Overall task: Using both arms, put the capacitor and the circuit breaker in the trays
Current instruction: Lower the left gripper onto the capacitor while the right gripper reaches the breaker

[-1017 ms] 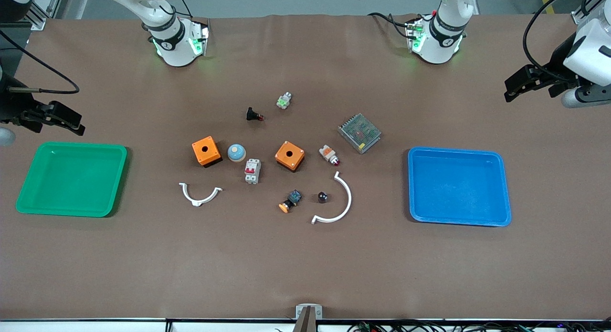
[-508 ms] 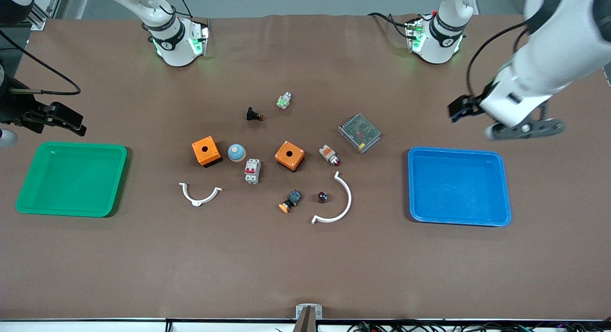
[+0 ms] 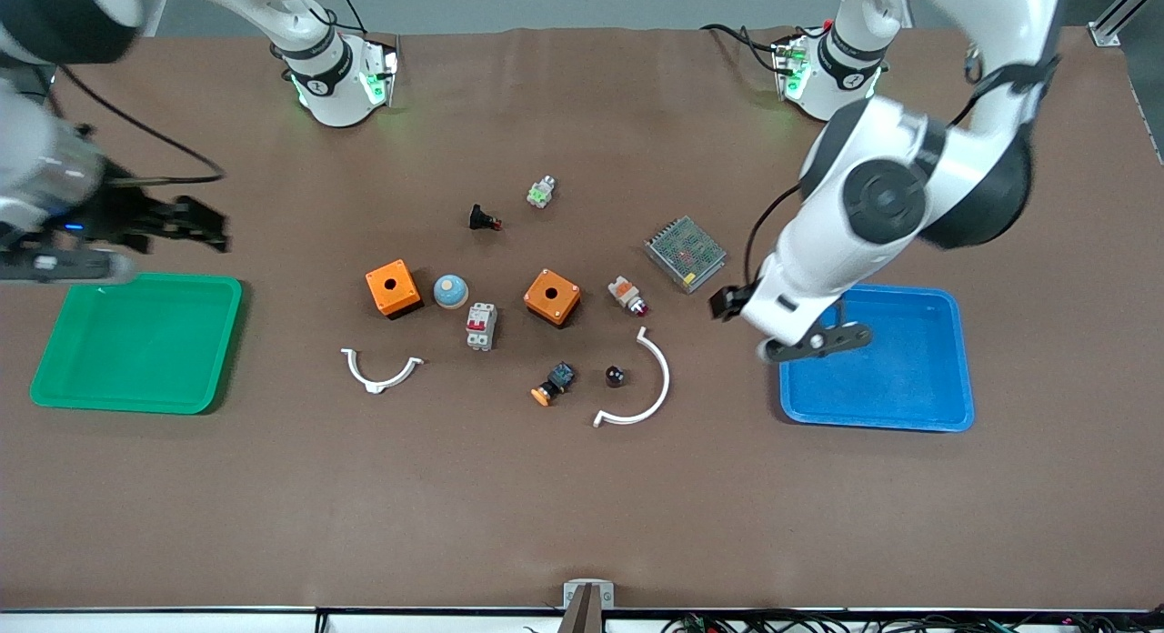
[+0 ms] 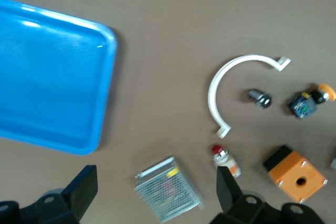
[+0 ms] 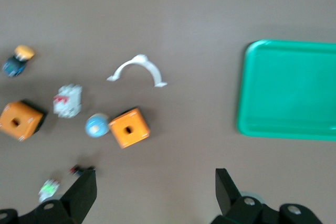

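The capacitor (image 3: 615,376) is a tiny black stub inside the bend of a white curved clip (image 3: 641,387); the left wrist view shows the capacitor (image 4: 260,98) too. The circuit breaker (image 3: 481,326), white-grey with red levers, lies between two orange boxes and a little nearer the camera. It also shows in the right wrist view as the circuit breaker (image 5: 68,100). My left gripper (image 3: 727,302) hangs open and empty over bare table between the blue tray (image 3: 873,424) and the mesh unit (image 3: 685,253). My right gripper (image 3: 205,228) is open and empty over the table beside the green tray (image 3: 55,378).
Orange boxes (image 3: 393,289) (image 3: 552,296), a blue dome (image 3: 450,291), a second white clip (image 3: 382,371), a black-blue part with an orange cap (image 3: 553,385), a white part with an orange-red tip (image 3: 627,295), a black part with a red tip (image 3: 484,219) and a green-white part (image 3: 541,192) crowd the middle.
The left arm has swung in from its end of the table to hang by the blue tray's corner. The right gripper has shifted toward the middle. No object has moved.
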